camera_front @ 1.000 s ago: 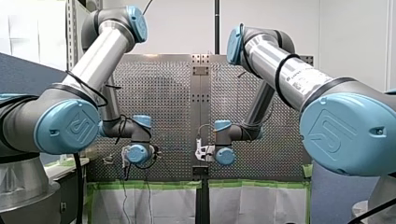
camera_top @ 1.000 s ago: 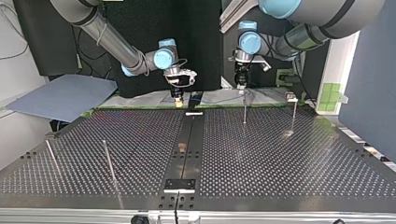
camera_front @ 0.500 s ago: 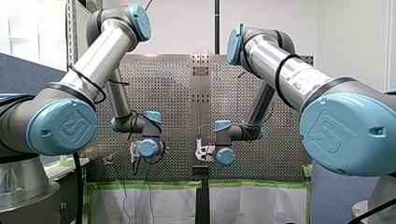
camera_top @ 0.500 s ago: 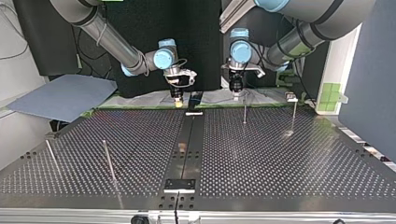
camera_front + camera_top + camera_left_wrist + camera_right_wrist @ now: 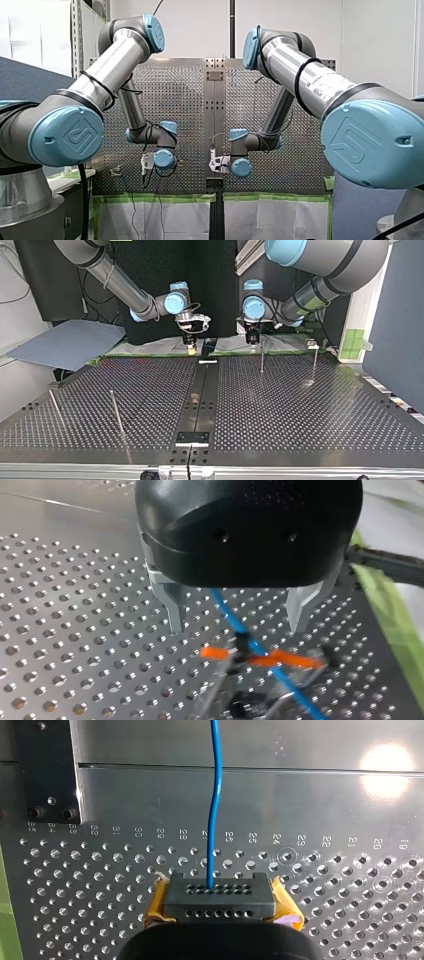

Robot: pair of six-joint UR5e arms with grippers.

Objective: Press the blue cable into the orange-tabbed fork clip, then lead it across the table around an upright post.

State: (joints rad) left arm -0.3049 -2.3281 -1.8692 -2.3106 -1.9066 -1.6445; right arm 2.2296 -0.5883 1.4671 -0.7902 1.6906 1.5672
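Left gripper [image 5: 236, 628] jaws wide, cable [image 5: 226, 609] running between fingers [image 5: 175, 605], clip [image 5: 260, 660] just ahead, near table [image 5: 60, 630] edge. Right gripper [image 5: 218, 895] pinching cable between yellow pads [image 5: 286, 907].

The perforated metal table [image 5: 300, 410] is silver-grey, patterned all over with a regular grid of small round holes. A black strip [image 5: 200, 390] runs down its middle, and bright green tape [image 5: 165, 198] lines its edge nearest the arms. A thin blue cable [image 5: 225, 607] crosses a blurred orange-tabbed fork clip [image 5: 292, 660]. My left gripper [image 5: 237, 627] is glossy black with pale grey metal fingers [image 5: 170, 602]. My right gripper [image 5: 220, 902] shows a black block dotted with two rows of holes, flanked by yellow-orange pads [image 5: 157, 909]. My left arm [image 5: 107, 70] and my right arm [image 5: 305, 75] are silver with light blue joint caps.
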